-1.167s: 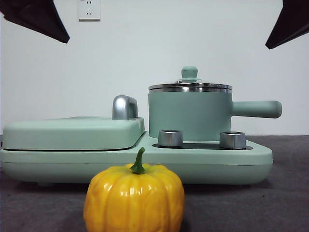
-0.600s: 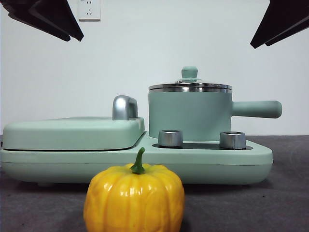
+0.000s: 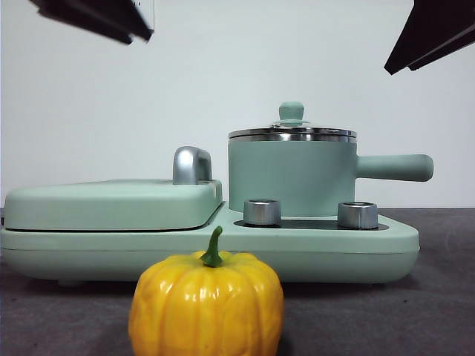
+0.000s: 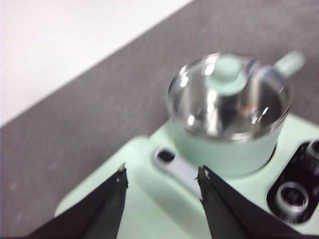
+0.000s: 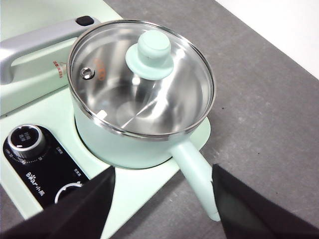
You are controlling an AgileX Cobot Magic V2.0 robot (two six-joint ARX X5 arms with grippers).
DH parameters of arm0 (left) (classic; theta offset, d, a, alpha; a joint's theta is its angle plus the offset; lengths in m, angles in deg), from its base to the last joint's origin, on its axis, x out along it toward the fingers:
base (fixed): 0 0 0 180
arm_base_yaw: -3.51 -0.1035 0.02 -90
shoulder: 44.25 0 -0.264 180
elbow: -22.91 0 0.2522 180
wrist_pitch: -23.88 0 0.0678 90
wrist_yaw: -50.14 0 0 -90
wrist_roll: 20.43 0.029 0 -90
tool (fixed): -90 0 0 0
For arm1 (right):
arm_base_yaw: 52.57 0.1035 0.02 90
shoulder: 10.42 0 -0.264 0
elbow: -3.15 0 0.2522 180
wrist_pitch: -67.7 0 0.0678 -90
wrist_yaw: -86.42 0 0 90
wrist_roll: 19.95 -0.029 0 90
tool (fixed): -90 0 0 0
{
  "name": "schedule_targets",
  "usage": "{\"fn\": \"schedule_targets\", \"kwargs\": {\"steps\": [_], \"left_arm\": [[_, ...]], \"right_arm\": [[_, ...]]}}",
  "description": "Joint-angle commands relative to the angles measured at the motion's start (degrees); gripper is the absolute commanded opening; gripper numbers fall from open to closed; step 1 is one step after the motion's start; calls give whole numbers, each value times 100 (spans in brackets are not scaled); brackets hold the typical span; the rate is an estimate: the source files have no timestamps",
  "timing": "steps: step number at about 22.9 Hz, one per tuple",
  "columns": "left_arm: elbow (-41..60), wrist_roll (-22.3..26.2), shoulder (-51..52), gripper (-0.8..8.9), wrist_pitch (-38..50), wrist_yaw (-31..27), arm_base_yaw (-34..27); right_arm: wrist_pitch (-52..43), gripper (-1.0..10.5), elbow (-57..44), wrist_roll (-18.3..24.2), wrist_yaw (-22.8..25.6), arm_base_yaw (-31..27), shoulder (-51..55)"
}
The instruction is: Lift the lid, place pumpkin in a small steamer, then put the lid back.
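Note:
The pumpkin (image 3: 206, 304) stands on the table at the very front, yellow-orange with a green stem. Behind it the small steamer (image 3: 292, 174) sits on the cooker's right side, its handle pointing right. The lid (image 3: 291, 113) rests shut on it. My left gripper (image 4: 162, 172) is open and empty, high above the griddle side, with the steamer (image 4: 224, 149) and lid (image 4: 227, 74) ahead of it. My right gripper (image 5: 163, 172) is open and empty, high above the steamer's handle (image 5: 197, 174), looking down on the lid (image 5: 149, 50). The pumpkin is out of both wrist views.
The mint-green cooker base (image 3: 223, 245) spans the table. A flat griddle cover (image 3: 111, 204) with a steel handle (image 3: 191, 165) takes its left half. Two steel dials (image 3: 262, 211) (image 3: 357, 215) stand in front of the steamer. Black arm tips show at the top corners (image 3: 96, 16) (image 3: 430, 33).
The black arm tip at the top left has moved right and upward. The tip at the top right came inward a second ago and has since held still. Pumpkin, steamer and lid have not moved.

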Motion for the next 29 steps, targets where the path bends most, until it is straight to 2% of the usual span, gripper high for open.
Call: {"fn": "schedule_targets", "kwargs": {"steps": [1,7,17,21,25,29], "left_arm": [[-140,-243,-170,233,354,35,103],[-140,-531,-586,233,992,35,273],[-140,-590,-1657,233,2319,35,533],[-142,-940,-2013,233,2983,35,686],[-157,-1311,-2225,232,3364,35,894],[-293,-1342,-2444,232,3423,37,1102]], "right_arm": [[-50,307,120,-77,0,35,-46],[-96,307,120,-77,-2,33,-46],[-81,307,120,-83,0,33,-46],[-85,307,120,-87,9,33,-46],[-101,306,120,-326,-2,33,-46],[-98,306,120,-595,-2,33,-46]]}}
